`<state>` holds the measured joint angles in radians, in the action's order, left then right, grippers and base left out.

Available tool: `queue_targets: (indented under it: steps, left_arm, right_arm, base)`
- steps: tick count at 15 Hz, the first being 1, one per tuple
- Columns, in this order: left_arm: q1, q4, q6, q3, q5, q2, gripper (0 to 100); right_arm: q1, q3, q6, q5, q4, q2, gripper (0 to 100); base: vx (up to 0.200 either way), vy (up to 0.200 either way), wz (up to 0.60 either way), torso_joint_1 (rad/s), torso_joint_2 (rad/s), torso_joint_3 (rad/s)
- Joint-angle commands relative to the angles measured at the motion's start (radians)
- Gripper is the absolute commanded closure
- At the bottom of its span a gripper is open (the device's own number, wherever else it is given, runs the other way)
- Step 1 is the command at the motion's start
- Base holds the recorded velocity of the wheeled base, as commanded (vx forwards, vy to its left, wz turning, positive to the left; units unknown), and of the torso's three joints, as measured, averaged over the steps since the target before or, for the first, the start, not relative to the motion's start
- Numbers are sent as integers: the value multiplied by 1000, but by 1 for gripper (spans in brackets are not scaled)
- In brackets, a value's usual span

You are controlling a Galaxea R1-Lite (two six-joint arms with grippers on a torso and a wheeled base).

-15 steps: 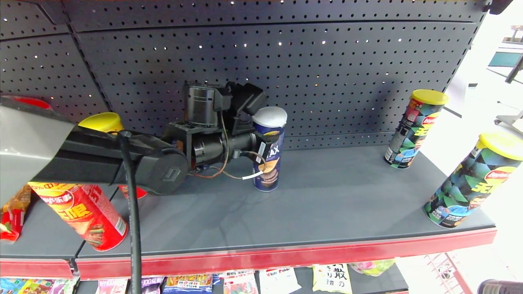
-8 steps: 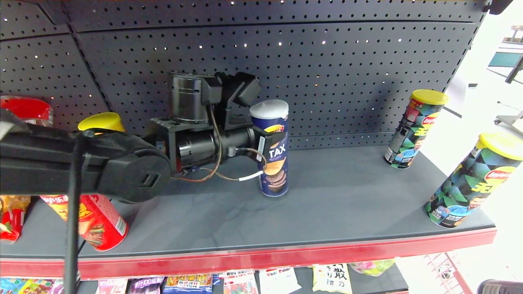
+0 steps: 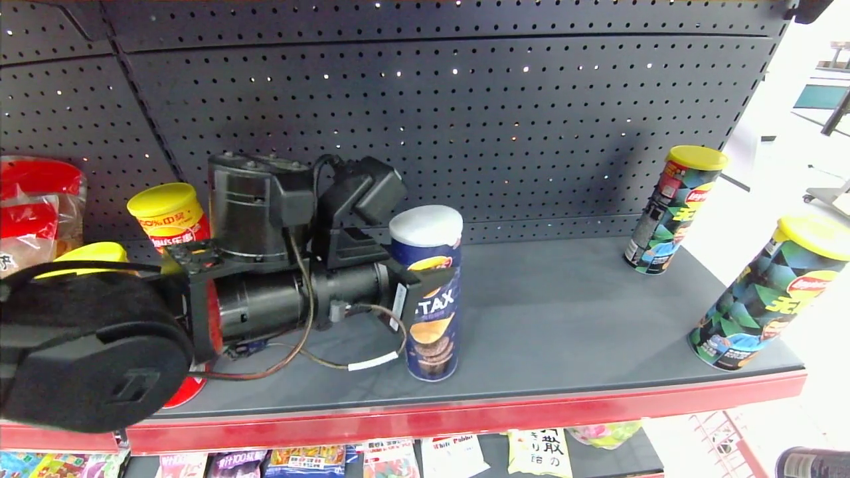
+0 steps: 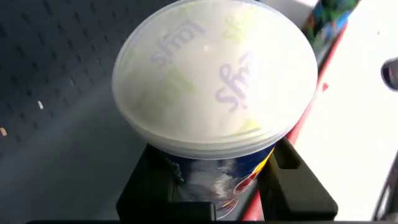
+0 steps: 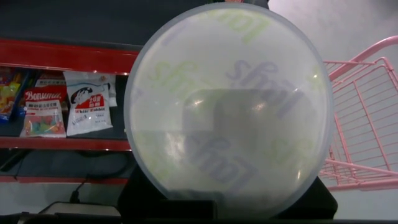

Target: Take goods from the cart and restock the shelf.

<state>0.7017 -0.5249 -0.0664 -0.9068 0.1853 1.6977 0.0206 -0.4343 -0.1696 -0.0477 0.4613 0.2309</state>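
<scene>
A dark blue chip can [image 3: 428, 299] with a white lid stands upright over the grey shelf [image 3: 564, 325], near its red front edge. My left gripper [image 3: 417, 287] is shut on its upper part from the left side. The same lid [image 4: 217, 74] sits just above the left gripper [image 4: 217, 196] in the left wrist view. Whether the can's base rests on the shelf I cannot tell. My right gripper [image 5: 227, 208] is shut on a second can, whose translucent lid [image 5: 230, 106] hides the body below. It hangs in front of the lower shelf, beside the pink cart [image 5: 367, 130].
Two green-and-black cans with yellow lids [image 3: 674, 209] [image 3: 770, 295] stand at the shelf's right end. Red cans with yellow lids [image 3: 169, 216] and a red bag [image 3: 33, 212] crowd the left. Pegboard [image 3: 465, 119] backs the shelf. Snack packets [image 5: 87, 102] fill the lower shelf.
My left arm has drawn the blue can from the back middle of the shelf toward the front edge and slightly left. The other cans stayed put.
</scene>
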Motion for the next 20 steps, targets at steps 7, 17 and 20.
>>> queue_targets:
  steps: [7,17,20]
  left_arm:
    - [13,-167,-39,151,75,-4,100]
    - [7,-167,-62,158,100,-1,100]
    - [7,-161,-61,158,86,2,100]
  right_arm:
    - [-1,0,-1,0,0,2,100]
    - [1,-1,-2,0,-1,10,100]
    - [-1,-1,-2,0,-1,8,100]
  base:
    - [0,0,0,0,0,0]
    - [0,0,0,0,0,0]
    - [0,0,0,0,0,0]
